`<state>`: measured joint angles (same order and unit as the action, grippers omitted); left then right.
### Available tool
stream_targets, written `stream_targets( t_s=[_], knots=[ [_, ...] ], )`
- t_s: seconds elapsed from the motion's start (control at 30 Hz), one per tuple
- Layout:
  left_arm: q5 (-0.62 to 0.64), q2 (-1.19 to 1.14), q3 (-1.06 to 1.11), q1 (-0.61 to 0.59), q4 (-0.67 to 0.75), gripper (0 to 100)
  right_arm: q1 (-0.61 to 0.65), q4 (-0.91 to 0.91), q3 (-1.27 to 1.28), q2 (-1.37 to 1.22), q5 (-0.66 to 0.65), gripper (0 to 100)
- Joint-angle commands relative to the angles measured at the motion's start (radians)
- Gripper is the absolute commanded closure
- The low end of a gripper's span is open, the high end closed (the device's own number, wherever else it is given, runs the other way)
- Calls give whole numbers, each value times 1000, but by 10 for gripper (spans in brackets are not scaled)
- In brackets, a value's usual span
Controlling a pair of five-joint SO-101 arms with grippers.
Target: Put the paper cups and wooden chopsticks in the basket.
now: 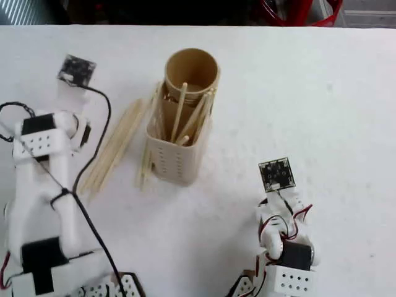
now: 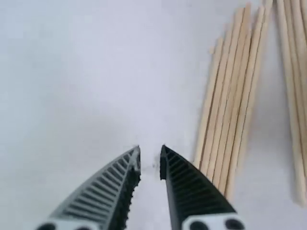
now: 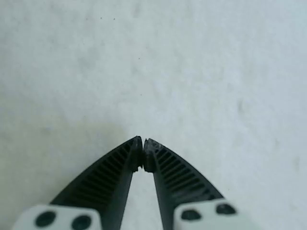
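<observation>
White, matt table (image 1: 322,93) as ground, with a dark strip of room beyond its far edge. At the left gripper (image 2: 149,154), jaws parted by a narrow gap and nothing between the ribbed fingers (image 2: 108,191), one grey and one black; tips low over bare table. Just beside the black finger lay the loose wooden chopsticks (image 2: 230,110), side by side in a flat bundle; could not be told whether touching it. At the right gripper (image 3: 143,154), tips closed to contact and nothing held, over bare table well apart from every task object. Stretched from near left toward far left, the left arm (image 1: 43,167), with a black cable looped alongside. Folded at near right, the right arm (image 1: 284,247). At mid-table stood the basket (image 1: 176,158): cream plastic, box-shaped, wall pierced by rows of small holes. Nested in its far end, tan round paper cups (image 1: 192,71). Leaned inside, several pale chopsticks (image 1: 179,114); loose bundle fanned on the table between left arm and basket, a few more against its left wall.
</observation>
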<state>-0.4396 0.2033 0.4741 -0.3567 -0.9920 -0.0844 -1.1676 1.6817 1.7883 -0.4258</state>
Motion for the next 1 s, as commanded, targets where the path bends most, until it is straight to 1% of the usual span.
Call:
stream_targets(
  t_s=[0.0, 0.13, 0.23, 0.4, 0.47, 0.63, 0.97],
  knots=[
    [-60, -97, -51, -2, -3, 906, -1, 12, 9, 2, 2, 981],
    [-83, -170, -66, 18, 0, 835, -1, 12, 9, 2, 2, 981],
    [-126, -237, -91, 50, -6, 799, -1, 12, 9, 2, 2, 981],
    [-107, -367, -178, 74, 0, 806, -1, 12, 9, 2, 2, 981],
    [-86, -423, -226, 74, 0, 806, -1, 12, 9, 2, 2, 981],
    [-80, -538, -341, 68, -6, 806, -1, 12, 9, 2, 2, 981],
    [-80, -657, -431, 73, 0, 806, -1, 12, 9, 2, 2, 981]
  ],
)
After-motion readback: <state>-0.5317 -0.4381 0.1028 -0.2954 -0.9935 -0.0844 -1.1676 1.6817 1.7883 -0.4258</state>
